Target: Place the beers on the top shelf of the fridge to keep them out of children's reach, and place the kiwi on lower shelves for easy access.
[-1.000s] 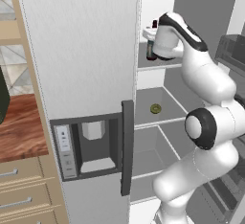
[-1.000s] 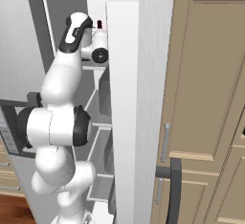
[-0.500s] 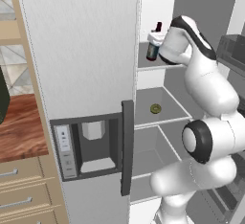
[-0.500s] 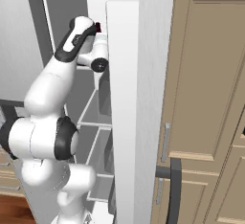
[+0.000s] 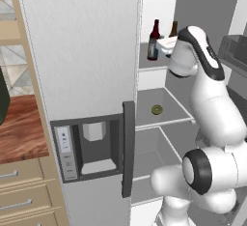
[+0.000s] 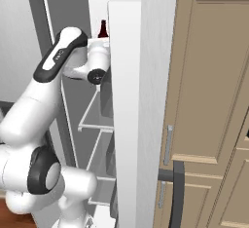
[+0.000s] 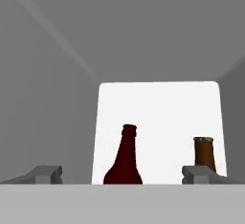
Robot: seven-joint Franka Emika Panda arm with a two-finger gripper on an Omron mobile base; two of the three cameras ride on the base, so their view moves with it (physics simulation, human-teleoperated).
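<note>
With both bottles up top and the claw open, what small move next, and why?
Probably draw the open claw straight back out of the fridge. The dark maroon bottle and amber brown bottle stand upright on the top shelf; the small olive-brown kiwi lies on a lower shelf.

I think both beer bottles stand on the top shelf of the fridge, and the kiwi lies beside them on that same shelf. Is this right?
Not quite. The two beers, the maroon bottle and the amber bottle, do stand on the top shelf. The kiwi is not beside them: it lies on the lower shelf just beneath, as the left base view shows.
</note>
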